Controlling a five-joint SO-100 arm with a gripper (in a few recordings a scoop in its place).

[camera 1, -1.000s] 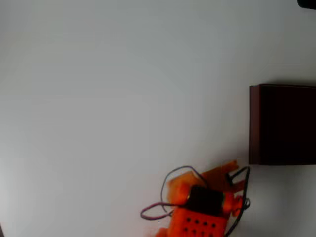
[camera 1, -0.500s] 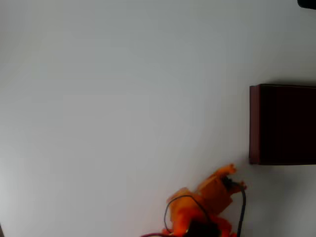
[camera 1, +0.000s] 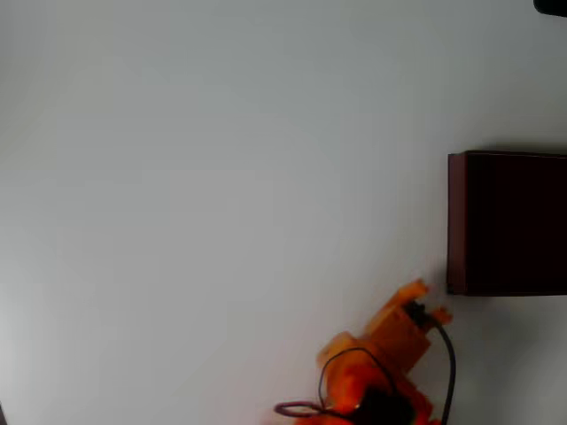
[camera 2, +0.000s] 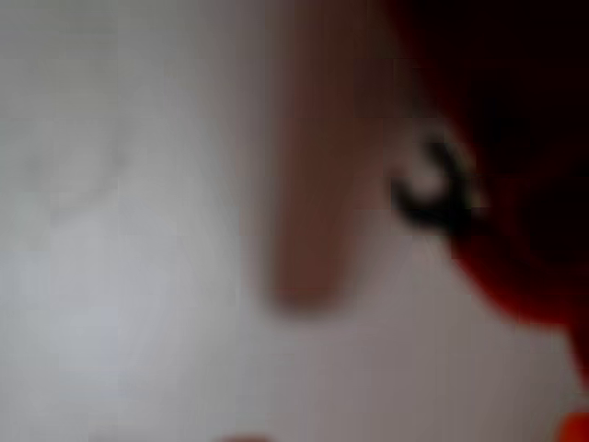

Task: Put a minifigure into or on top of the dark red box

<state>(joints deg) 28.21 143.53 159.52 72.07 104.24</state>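
The dark red box (camera 1: 456,221) stands at the right edge of the overhead view, its near-black inside facing up. My orange gripper (camera 1: 423,303) sits just below and left of the box's lower left corner, and its fingers are open. The wrist view is badly blurred. It has a bright red shape with a black-and-white spot, part of my own arm, close to the lens on the right. A brownish upright bar (camera 2: 308,184) stands beside it, over the pale table.
The white table (camera 1: 221,177) stretches open to the left of and above the box. Black and purple wires (camera 1: 447,363) loop around the arm at the bottom edge. A dark object (camera 1: 551,5) pokes in at the top right corner.
The arm has swung right and its gripper tip has moved up towards the box's lower left corner. The box has stayed put.
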